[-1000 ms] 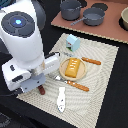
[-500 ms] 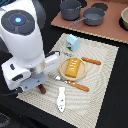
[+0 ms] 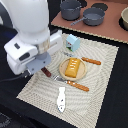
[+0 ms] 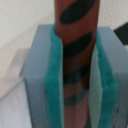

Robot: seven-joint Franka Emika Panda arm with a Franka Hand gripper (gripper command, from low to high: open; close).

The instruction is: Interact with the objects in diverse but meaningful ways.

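We are holding the thin dark-brown sausage-like stick [image 4: 76,60] level between our green pads [image 4: 53,85], the jaws closed snugly on its striped body, as the wrist view shows at close range. In the exterior view only one end [image 3: 46,73] of it is showing beneath the gripper [image 3: 44,67], just above the woven mat [image 3: 102,80] near the mat's edge on the exterior view's left. Compared with half a second ago, the arm is sitting higher and a little to the side, and the jaws have closed further: the stick is now in our grasp and is not yet being set down anywhere. Beside it, the ridged orange-yellow block [image 3: 73,67] is lying on the round wooden plate [image 3: 82,74], the light blue faceted block [image 3: 72,43] is standing just beyond, and the small white bone-shaped piece [image 3: 61,98] is resting nearer the mat's front edge. Orange-handled cutlery [image 3: 77,85] is flanking the plate, and grey pots [image 3: 71,8] are waiting well apart on the brown board.
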